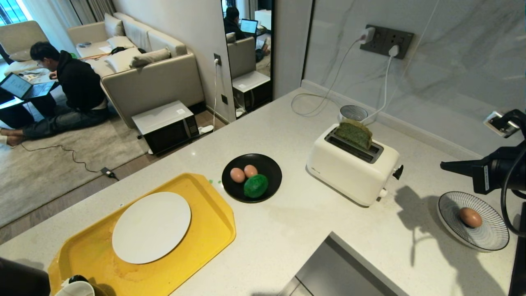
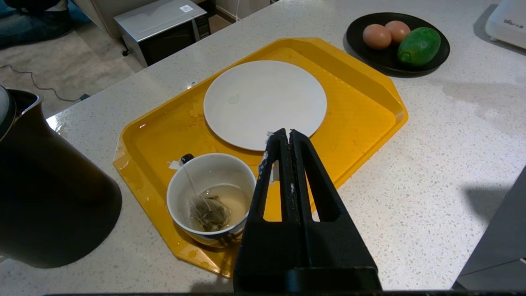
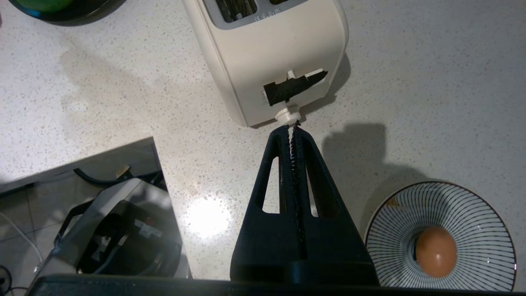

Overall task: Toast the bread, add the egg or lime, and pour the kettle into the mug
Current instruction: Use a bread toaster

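The green bread (image 1: 354, 133) stands tilted in the far slot of the white toaster (image 1: 353, 168). Two eggs (image 1: 237, 174) and the lime (image 1: 255, 186) lie on a black plate (image 1: 269, 164). A third egg (image 1: 470, 217) rests in a striped bowl (image 1: 493, 234). My right gripper (image 3: 291, 125) is shut and empty, hanging right of the toaster's lever end, its tips well above and short of the white knob (image 3: 287, 116). My left gripper (image 2: 289, 132) is shut and empty above the mug (image 2: 211, 197), which holds a tea bag. The black kettle (image 2: 45, 189) stands beside the tray.
The mug and a white plate (image 1: 151, 227) sit on a yellow tray (image 1: 213, 230). Cables run from wall sockets (image 1: 386, 41) behind the toaster. A steel sink edge (image 1: 341, 267) lies at the front. A person sits on the floor at the far left.
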Motion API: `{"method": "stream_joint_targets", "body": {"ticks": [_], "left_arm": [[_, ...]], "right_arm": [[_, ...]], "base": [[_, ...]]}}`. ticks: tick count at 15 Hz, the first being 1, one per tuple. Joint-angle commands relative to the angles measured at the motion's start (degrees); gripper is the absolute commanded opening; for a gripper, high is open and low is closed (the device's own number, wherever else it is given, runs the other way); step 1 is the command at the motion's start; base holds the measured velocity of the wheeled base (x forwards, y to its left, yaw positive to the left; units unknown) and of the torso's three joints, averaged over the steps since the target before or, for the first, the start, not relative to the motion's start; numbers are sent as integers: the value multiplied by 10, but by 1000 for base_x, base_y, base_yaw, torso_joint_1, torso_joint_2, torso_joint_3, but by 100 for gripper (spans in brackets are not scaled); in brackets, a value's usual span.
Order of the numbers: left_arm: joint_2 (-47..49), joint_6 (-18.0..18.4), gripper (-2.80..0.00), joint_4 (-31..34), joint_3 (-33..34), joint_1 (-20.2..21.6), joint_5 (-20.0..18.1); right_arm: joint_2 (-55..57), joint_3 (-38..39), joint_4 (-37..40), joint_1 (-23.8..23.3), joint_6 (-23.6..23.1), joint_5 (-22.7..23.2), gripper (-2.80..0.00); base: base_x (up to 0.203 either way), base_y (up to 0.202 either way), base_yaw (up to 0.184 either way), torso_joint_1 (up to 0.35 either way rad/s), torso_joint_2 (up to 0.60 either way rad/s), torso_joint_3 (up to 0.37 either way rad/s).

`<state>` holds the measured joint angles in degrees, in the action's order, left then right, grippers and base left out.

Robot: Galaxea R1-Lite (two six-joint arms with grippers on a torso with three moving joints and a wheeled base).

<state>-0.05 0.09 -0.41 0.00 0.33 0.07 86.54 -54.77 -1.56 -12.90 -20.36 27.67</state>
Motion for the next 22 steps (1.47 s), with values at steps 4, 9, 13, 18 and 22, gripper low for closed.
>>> {"method": "stream_joint_targets", "body": {"ticks": [4,9,13,18,22], "left_arm": [[0,0,-280,0,0,0,0],[0,0,-280,0,0,0,0],[0,0,-280,0,0,0,0],[0,0,-280,0,0,0,0],[0,0,-280,0,0,0,0]], "right_arm": [[35,19,-58,21,-41,5,-280],[109,14,-129,57,-96,-1,-280],[139,12,-131,66,-97,-2,-280],[167,2,-139,65,-94,-1,-280],[188,-15,-156,64,-94,-1,-280]], "base": [[0,0,0,0,0,0],[0,0,0,0,0,0],[0,0,0,0,0,0],[0,0,0,0,0,0],[0,0,0,0,0,0]]}}
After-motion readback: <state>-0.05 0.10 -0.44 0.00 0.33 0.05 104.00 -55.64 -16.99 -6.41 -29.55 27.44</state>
